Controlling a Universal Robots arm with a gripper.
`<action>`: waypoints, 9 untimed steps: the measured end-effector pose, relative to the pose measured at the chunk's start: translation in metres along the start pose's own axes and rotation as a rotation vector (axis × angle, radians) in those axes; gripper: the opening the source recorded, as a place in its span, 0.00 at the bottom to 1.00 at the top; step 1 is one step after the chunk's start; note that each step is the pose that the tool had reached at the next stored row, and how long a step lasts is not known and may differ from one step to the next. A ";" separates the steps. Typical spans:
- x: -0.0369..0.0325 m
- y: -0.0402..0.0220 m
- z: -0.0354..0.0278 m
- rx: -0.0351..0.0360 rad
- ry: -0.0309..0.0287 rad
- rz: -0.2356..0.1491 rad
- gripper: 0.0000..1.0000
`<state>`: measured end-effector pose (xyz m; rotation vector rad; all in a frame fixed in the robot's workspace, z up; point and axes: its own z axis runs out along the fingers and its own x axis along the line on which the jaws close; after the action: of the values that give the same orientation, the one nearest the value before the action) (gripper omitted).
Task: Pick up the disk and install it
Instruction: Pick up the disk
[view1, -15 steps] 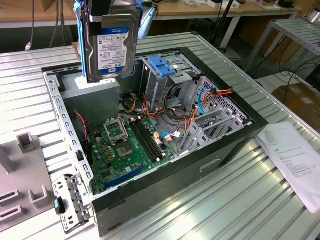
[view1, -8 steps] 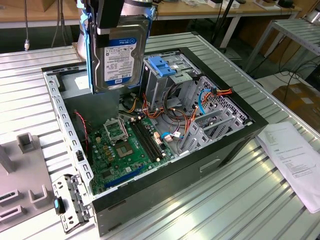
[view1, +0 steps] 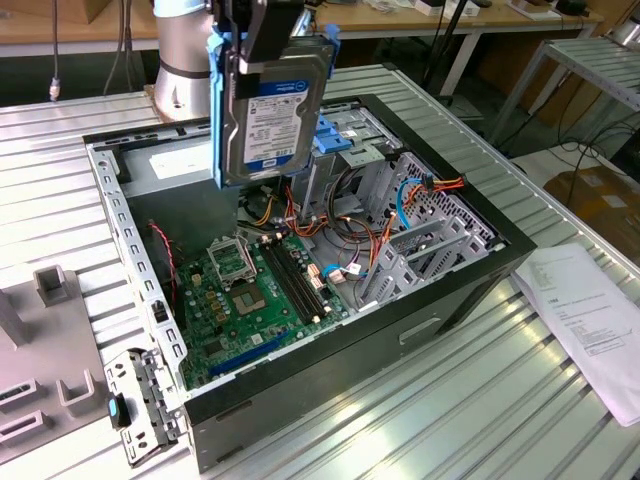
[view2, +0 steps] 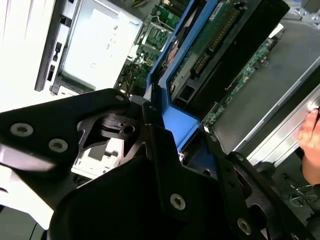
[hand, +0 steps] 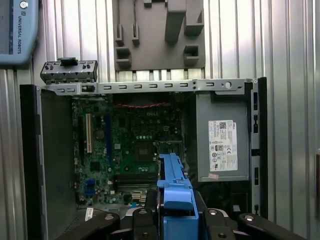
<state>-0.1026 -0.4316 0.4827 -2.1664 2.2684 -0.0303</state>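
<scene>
Blue-railed disk (view1: 270, 118), pinched upright by gripper (view1: 262, 45) over computer case (view1: 360, 345), top edge hidden.

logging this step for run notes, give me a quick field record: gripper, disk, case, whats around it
gripper: shut on the disk
disk: held on edge above the open computer case, not yet installed
computer case: lying flat, side open, motherboard exposed
drive cage: blue bracket on top, just to the exterior view's right of the disk
table: paper sheet at the exterior view's right, grey fixture plate at its left
</scene>
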 end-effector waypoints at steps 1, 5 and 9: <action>-0.0002 -0.0050 0.0003 -0.0001 0.0001 0.000 0.37; 0.0058 -0.0173 0.0015 0.0000 0.0007 0.000 0.37; 0.0235 -0.0182 0.0027 0.0000 0.0012 0.000 0.37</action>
<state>-0.0855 -0.4559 0.4805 -2.1670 2.2690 -0.0317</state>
